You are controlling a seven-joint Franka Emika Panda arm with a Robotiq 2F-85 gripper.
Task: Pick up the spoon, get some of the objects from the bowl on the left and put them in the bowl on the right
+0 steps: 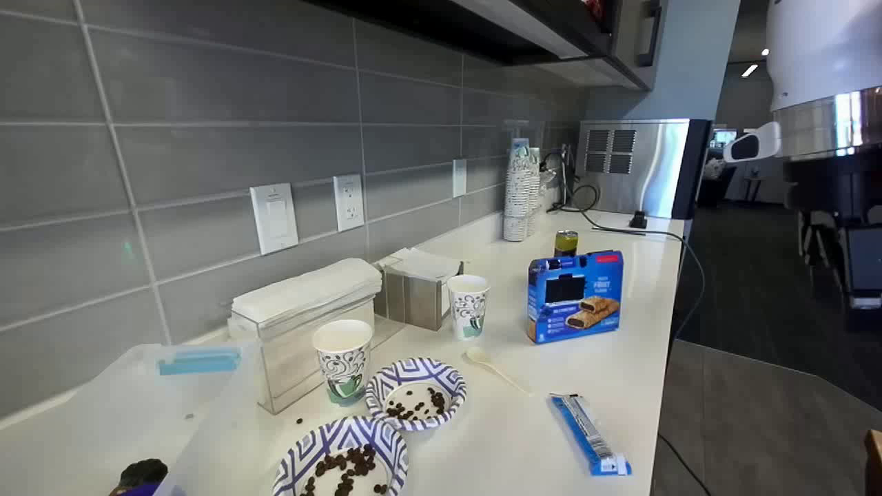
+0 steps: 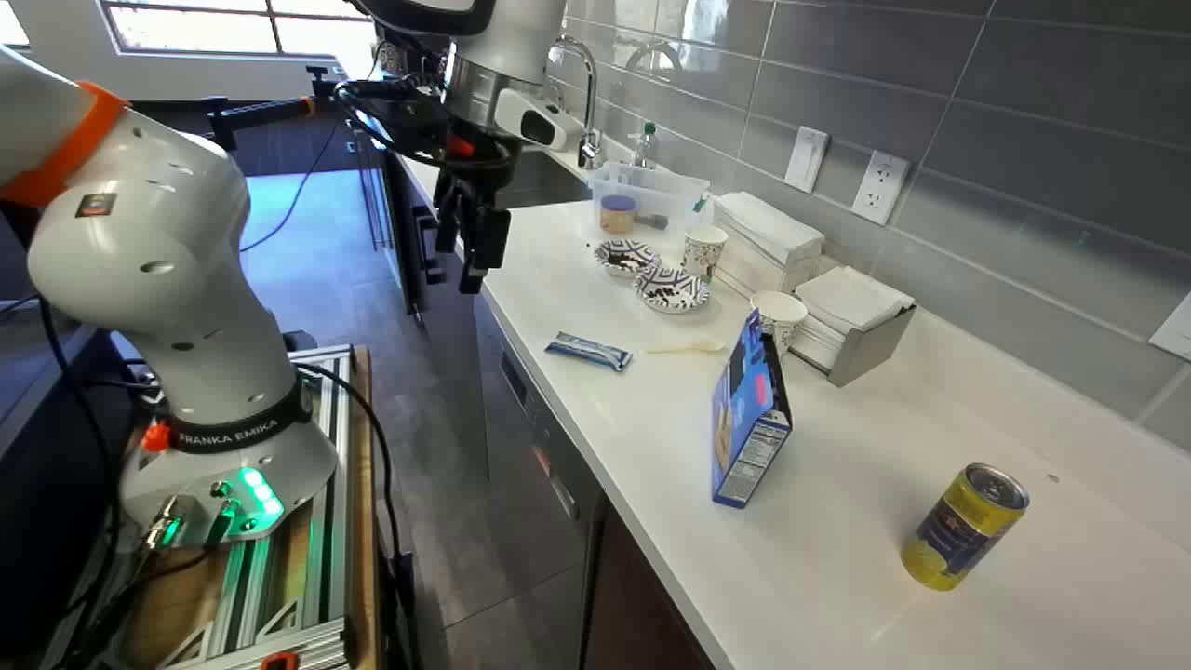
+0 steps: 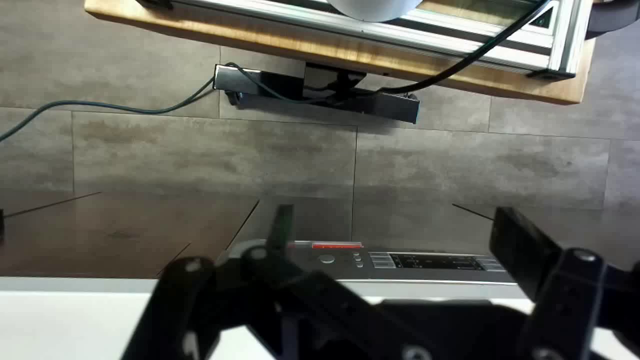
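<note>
fingers point(image 2: 488, 240) parted, nothing between them | wrapped snack bar point(image 2: 588, 352) | pale spoon point(image 2: 687, 349) lying on tabletop point(image 2: 642, 419), handle toward snack bar; likely plastic: light, smooth, may flex or skid; pinch low at mid-handle | paper cup point(image 2: 783, 318) near scoop end

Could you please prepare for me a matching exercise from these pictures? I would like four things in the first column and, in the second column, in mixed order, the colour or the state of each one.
Column one
1. spoon
2. can
3. gripper
4. bowls

Column two
A. yellow and dark, standing upright
B. patterned, with dark beans inside
C. pale, lying flat
D. open, holding nothing

Right pairs: 1-C, 2-A, 3-D, 4-B
</note>
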